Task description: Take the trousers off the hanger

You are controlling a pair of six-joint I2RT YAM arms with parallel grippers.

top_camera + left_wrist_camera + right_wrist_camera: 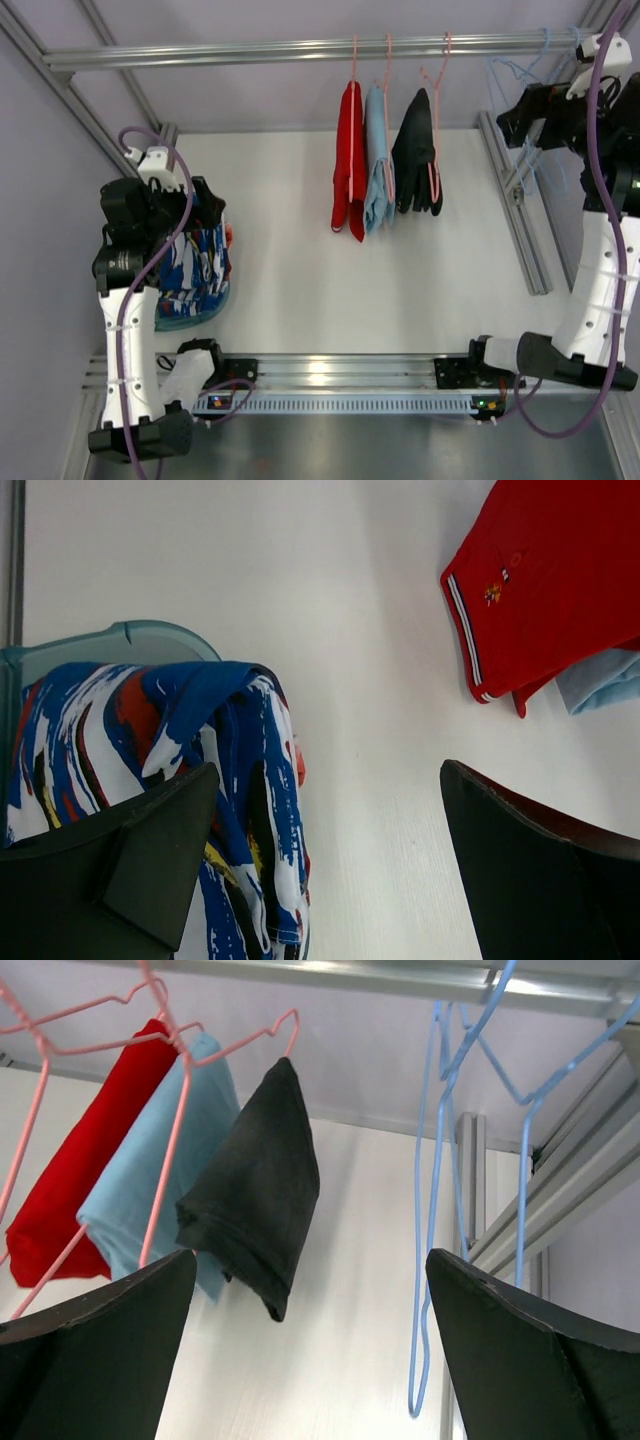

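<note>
The trousers point(200, 265), blue with white and red streaks, lie bunched in a teal basket point(195, 318) at the table's left. In the left wrist view the trousers point(230, 710) drape over the basket rim point(150, 638). My left gripper point(205, 203) hovers over them, open and empty point(328, 780). The light-blue wire hanger point(510, 70) hangs bare on the rail at the far right. My right gripper point(520, 115) is open and empty point(310, 1260) in front of the hanger point(417, 1216), not touching it.
Three pink hangers on the rail point(250, 50) carry a red garment point(348, 160), a light-blue garment point(377, 160) and a black garment point(417, 155). An aluminium strut point(515, 205) runs along the table's right side.
</note>
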